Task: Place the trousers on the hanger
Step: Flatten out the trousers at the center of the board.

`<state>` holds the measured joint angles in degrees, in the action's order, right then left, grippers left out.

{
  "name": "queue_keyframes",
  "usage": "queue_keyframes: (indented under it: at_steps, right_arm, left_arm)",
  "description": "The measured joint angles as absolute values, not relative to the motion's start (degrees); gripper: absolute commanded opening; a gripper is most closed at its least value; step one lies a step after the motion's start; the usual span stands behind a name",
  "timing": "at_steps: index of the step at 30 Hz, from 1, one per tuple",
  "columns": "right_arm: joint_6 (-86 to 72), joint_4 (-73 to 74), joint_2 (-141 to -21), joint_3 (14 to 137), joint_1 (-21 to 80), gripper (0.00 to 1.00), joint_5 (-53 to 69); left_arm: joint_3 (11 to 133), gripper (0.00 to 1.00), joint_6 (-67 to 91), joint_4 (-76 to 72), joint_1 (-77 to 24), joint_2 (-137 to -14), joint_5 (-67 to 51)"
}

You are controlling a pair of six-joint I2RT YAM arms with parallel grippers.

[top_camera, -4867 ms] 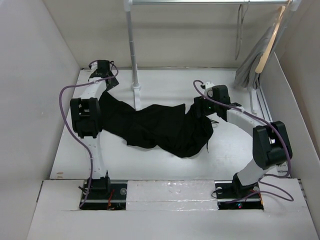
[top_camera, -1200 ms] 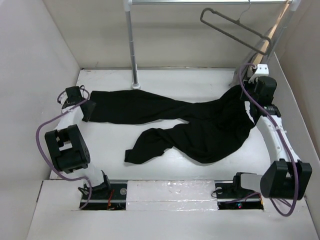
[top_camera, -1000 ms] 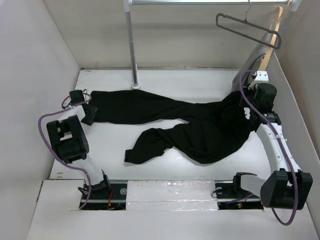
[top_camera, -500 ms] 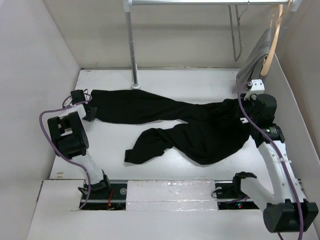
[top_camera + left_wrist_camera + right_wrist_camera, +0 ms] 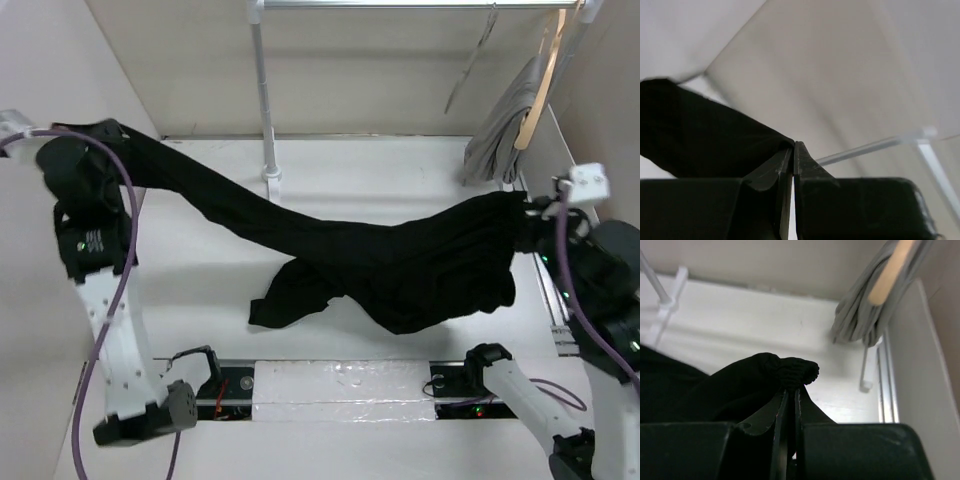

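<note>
white bench below, the trousers span from its far-left corner to its right edge, one leg trailing near the front edge. best to hold the cloth taut and carry it level toward the hanger above the far-right corner. left jaws are pressed together on a leg end, and right jaws pinch the waistband.
</note>
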<state>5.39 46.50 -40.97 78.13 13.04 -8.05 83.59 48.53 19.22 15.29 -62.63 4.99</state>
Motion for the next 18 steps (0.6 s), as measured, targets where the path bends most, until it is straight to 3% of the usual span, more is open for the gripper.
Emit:
queue_keyframes:
  at_steps: [3,8,13,18]
  right_arm:
    - [5.89,49.8,-38.11,85.25,15.05,0.08,-11.94]
    - [6.85,52.73,-33.56,91.55,19.68,0.12,-22.0]
    - [9.19,47.59,-31.64,79.29,23.07,0.12,-34.54]
    - [11.55,36.99,-40.16,65.25,23.33,0.11,-39.59]
  left_arm:
    - [92.51,0.0,47.92,20.69,13.76,-58.81,8.6]
    - [93.12,0.0,45.71,23.83,12.84,-53.84,16.43]
    - [82.72,0.0,42.26,24.8,12.84,-58.54,20.53]
    - [81.08,0.0,38.68,27.05,16.78,-76.42,16.71]
